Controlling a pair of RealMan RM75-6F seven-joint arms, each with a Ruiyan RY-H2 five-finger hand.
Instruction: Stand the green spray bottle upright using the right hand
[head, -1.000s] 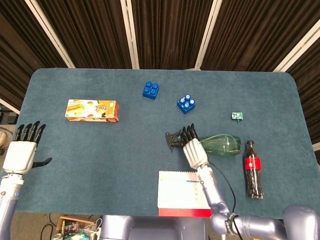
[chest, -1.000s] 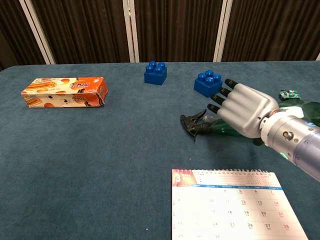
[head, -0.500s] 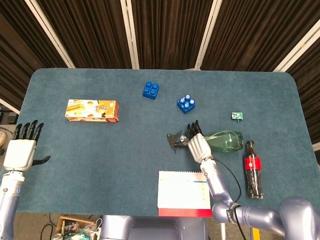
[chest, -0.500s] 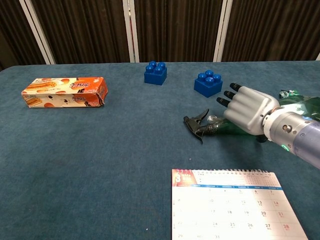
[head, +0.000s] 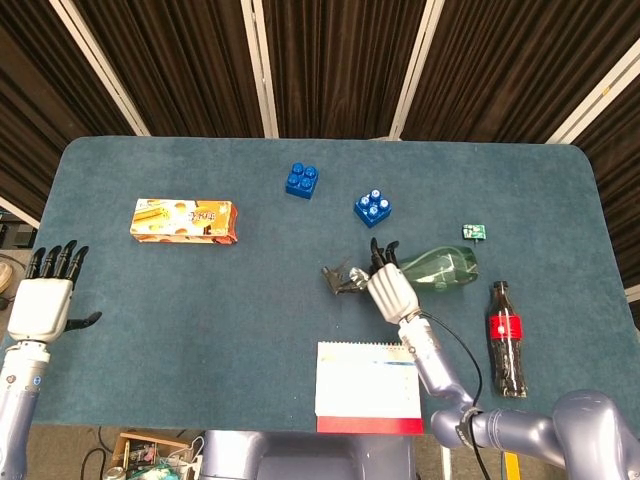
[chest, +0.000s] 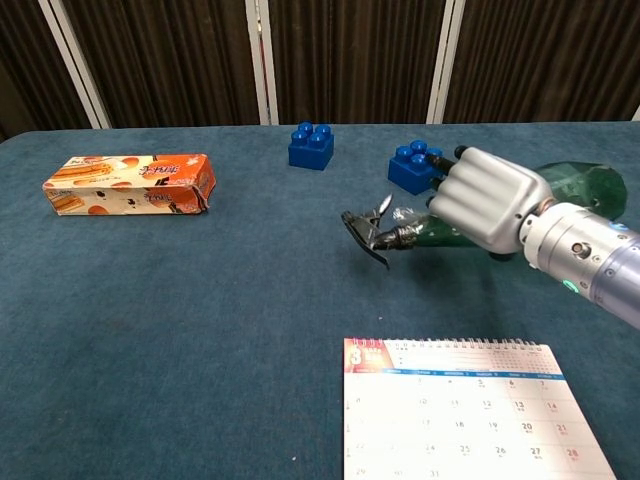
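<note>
Green spray bottle (head: 440, 270) lying on its side right of centre on the blue table (head: 200, 310), black trigger nozzle (chest: 368, 232) pointing toward the robot's left, body running off to the right; in the chest view, nozzle end tilted slightly off the cloth. Right hand (head: 388, 285) wrapped over the bottle's neck just behind the nozzle, fingers (chest: 470, 185) curled around it in a grasp, forearm reaching in from the near edge. Left hand (head: 45, 300) at the near left corner of the table, seen only in the head view, grasping nothing, fingers extended and slightly apart. Two blue blocks beyond the bottle: far blue block (head: 302, 180) near the middle of the table, near blue block (head: 373, 208) just behind the right hand and close to the fingertips in the chest view. Orange snack box (head: 184, 220) lying flat well to the left. Cola bottle (head: 506, 340) lying on its side to the right of the spray bottle, cap toward the far side, apart from it. Small green packet (head: 474, 232) just beyond the spray bottle's base. Desk calendar (head: 368, 385) at the near edge, just beside the right forearm.
</note>
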